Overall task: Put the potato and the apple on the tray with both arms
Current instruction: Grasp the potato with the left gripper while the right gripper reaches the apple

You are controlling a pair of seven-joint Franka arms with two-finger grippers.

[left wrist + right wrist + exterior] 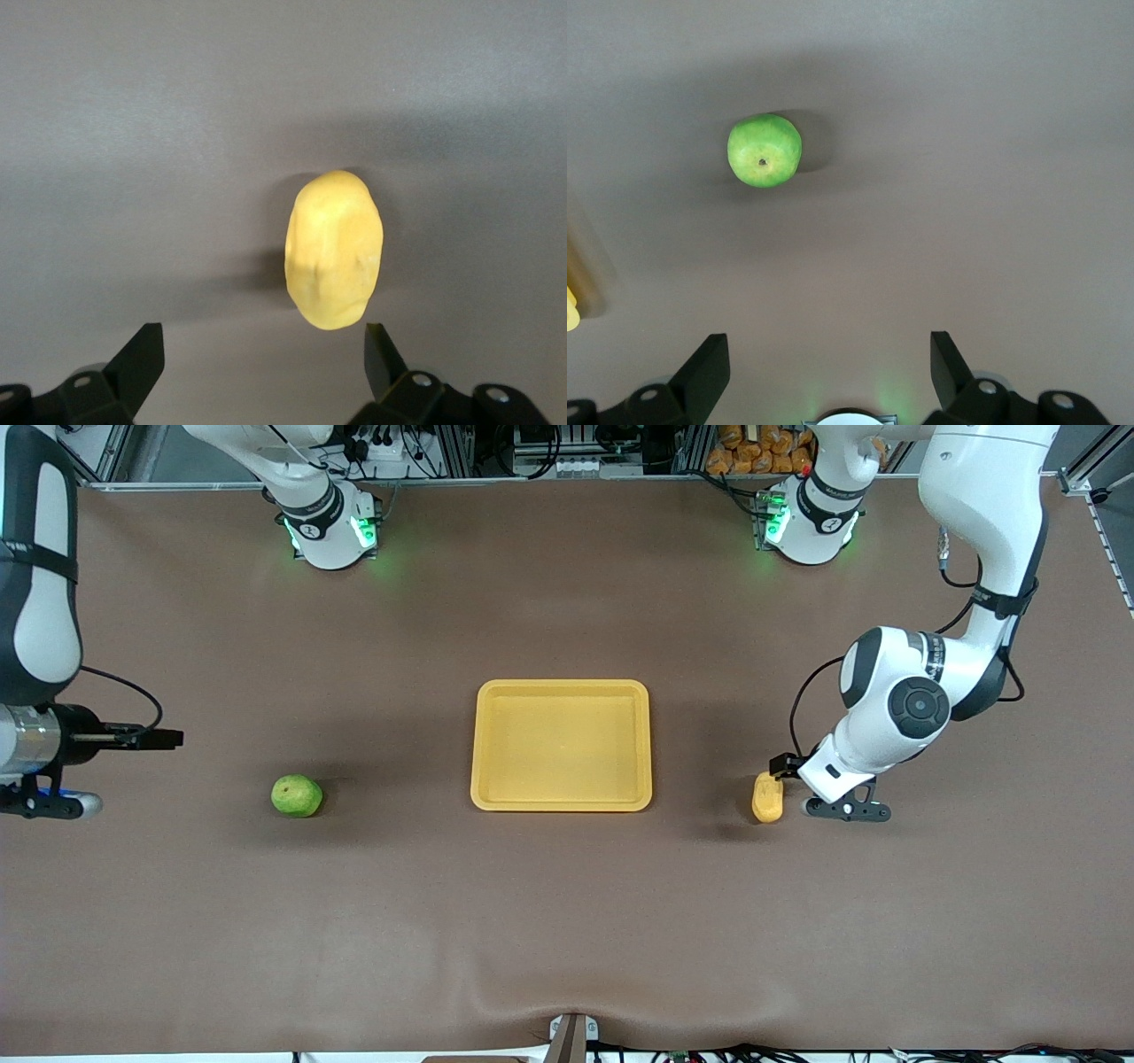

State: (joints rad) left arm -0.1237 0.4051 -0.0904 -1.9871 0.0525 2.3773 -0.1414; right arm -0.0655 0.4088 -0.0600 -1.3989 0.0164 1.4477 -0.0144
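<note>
1. No text, brand, number or sign can be read anywhere in the three views.
2. The white jointed robot arms (895, 708) carry small dark markings on their black joint bands and on the bases with green lights, too small to make out.

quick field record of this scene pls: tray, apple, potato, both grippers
tray: mid-table, nothing in it
apple: on the table, toward the right arm's end
potato: on the table, toward the left arm's end
left gripper: open, raised near the potato, not gripping
right gripper: open, apart from the apple
placed on tray: none
</note>
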